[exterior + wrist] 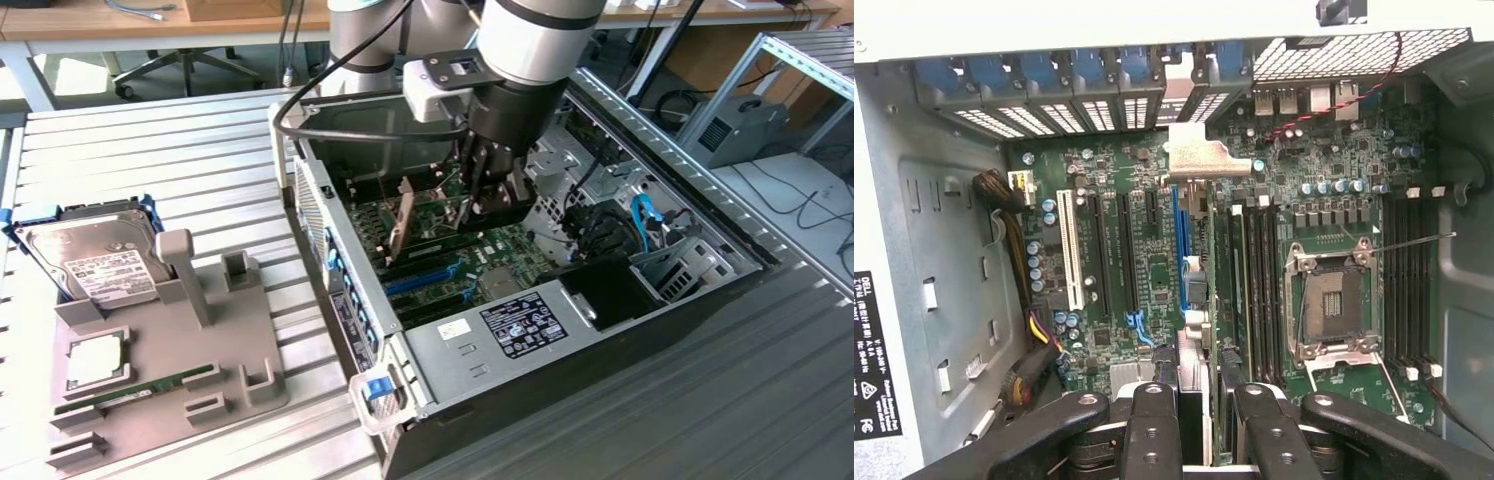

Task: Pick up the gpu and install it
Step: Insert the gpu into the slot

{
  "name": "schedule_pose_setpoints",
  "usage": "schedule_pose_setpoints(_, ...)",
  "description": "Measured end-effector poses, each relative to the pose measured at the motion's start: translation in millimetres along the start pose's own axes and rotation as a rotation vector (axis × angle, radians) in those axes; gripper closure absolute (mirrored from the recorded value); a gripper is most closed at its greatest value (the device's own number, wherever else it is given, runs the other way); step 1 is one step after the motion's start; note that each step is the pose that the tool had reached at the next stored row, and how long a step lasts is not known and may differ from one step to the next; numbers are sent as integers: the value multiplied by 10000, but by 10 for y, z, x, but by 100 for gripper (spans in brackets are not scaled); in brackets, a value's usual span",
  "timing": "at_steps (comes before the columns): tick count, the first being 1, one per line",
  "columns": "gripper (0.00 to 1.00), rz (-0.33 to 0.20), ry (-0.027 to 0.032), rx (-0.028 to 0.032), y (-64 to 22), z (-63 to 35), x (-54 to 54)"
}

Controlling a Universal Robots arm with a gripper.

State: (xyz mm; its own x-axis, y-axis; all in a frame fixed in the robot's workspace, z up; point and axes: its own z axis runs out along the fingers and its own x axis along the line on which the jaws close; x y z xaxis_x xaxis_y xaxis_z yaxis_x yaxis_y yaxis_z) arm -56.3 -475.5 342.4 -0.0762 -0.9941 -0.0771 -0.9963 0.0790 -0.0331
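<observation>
Gpu (1206,300) stands on edge between my fingers, so that in the wrist view I look down its thin green length, with its silver end bracket (1196,160) at the far end against the row of rear slot covers (1094,85). My pincer (1206,430) is closed on the card, one black finger (1152,425) on each face of it, set narrow to the card's thickness. The card hangs over the green motherboard (1144,200), just beside a long blue slot (1176,240) and between the black slots and the memory sockets by the bare processor socket (1334,305). Whether its lower edge already sits in a slot I cannot tell.

In the exterior view my pincer (487,205) reaches down into the open computer case (534,330), which lies on its side on the slatted metal counter (160,160). The gpu (461,215) shows there as a thin upright plate below my wrist, near the middle of the board. Its end bracket stands just to the exterior view's left of my pincer.

Well apart, on the exterior view's left, a grey holder tray (174,370) lies on the counter with a hard drive (94,260) leaning in it and a memory stick (140,390) lying flat.
</observation>
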Motion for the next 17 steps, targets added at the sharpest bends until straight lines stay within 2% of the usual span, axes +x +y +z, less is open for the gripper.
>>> schedule_pose_setpoints(17, 73, 0, 0, 0, 48, 15, 37)
